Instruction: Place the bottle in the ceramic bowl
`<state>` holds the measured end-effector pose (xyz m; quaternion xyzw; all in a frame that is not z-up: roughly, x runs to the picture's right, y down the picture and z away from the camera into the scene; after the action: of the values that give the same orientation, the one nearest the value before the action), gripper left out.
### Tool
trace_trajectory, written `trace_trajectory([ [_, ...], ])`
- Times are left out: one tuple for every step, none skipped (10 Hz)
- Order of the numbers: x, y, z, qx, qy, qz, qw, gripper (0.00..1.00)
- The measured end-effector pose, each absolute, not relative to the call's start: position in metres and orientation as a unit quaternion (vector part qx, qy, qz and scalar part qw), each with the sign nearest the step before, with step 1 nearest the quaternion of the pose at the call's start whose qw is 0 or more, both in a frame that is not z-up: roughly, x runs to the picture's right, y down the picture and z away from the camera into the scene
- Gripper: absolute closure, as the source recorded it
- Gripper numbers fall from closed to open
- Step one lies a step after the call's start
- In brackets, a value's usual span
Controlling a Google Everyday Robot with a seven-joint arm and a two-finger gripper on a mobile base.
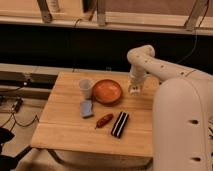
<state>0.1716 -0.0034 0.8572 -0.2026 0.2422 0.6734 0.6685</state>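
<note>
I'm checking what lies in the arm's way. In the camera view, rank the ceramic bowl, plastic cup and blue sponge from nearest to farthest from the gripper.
The gripper hangs over the table's right side, by the bowl's right edge.
1. Ceramic bowl: just to its left in the picture.
2. Plastic cup: beyond the bowl, farther left.
3. Blue sponge: left and toward the front edge.

Wooden table [65,125] bearing the ceramic bowl [107,91], a translucent cup [86,88] just left of it, and a black bar [119,124] nearer front. The gripper [134,90] hangs just right of the bowl.
</note>
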Motion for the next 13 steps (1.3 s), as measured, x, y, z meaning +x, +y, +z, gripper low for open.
trace_trajectory([
  [0.151,-0.01,0.845,-0.203,0.233,0.66,0.685,1.0],
  [0.135,-0.014,0.837,-0.203,0.226,0.65,0.696,1.0],
  [0.116,-0.014,0.831,-0.209,0.22,0.637,0.709,1.0],
  [0.092,-0.011,0.831,-0.221,0.212,0.622,0.721,1.0],
  [0.08,-0.009,0.832,-0.23,0.207,0.615,0.725,1.0],
  [0.058,-0.007,0.836,-0.246,0.195,0.609,0.729,1.0],
  [0.056,-0.008,0.835,-0.248,0.193,0.609,0.728,0.99],
  [0.061,-0.007,0.835,-0.246,0.198,0.61,0.727,0.86],
  [0.059,-0.007,0.835,-0.247,0.197,0.609,0.728,0.73],
  [0.057,-0.007,0.835,-0.248,0.196,0.609,0.728,0.63],
  [0.058,-0.007,0.835,-0.247,0.196,0.609,0.728,0.55],
  [0.058,-0.007,0.835,-0.247,0.196,0.609,0.728,0.45],
  [0.058,-0.007,0.835,-0.248,0.195,0.609,0.727,0.33],
])
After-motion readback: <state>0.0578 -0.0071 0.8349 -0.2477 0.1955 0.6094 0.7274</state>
